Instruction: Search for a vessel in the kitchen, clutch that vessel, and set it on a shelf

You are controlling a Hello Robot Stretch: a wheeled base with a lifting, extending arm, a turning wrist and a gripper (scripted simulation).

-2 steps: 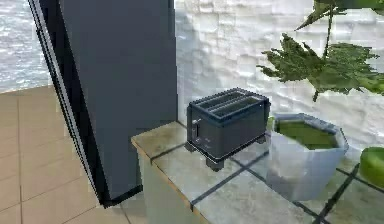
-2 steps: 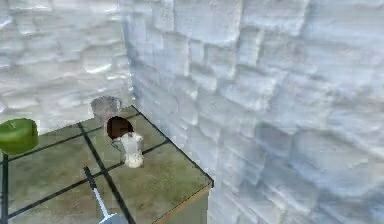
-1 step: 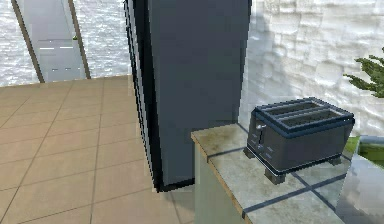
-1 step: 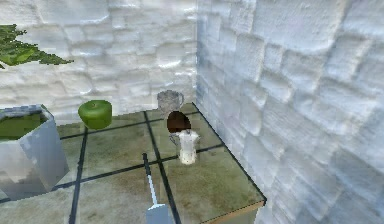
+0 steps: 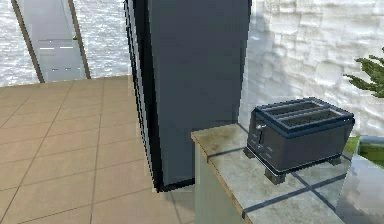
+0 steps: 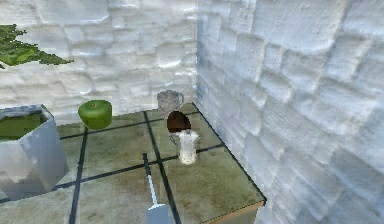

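Note:
On the stone countertop (image 6: 120, 150), a small grey cup-like thing (image 6: 170, 98) stands in the far corner against the white stone wall. In front of it a brown rounded thing (image 6: 179, 122) lies beside a small white shaker-like thing (image 6: 187, 148). A green round thing (image 6: 96, 113) sits farther left, near the back wall.
A grey square planter (image 6: 25, 150) with a green plant fills the counter's left. A thin grey utensil (image 6: 151, 192) lies near the front edge. Ahead, a dark toaster (image 5: 298, 135) stands on the counter (image 5: 225, 165) beside a tall dark fridge (image 5: 190, 80). The tiled floor (image 5: 70, 150) runs to a door (image 5: 50, 40).

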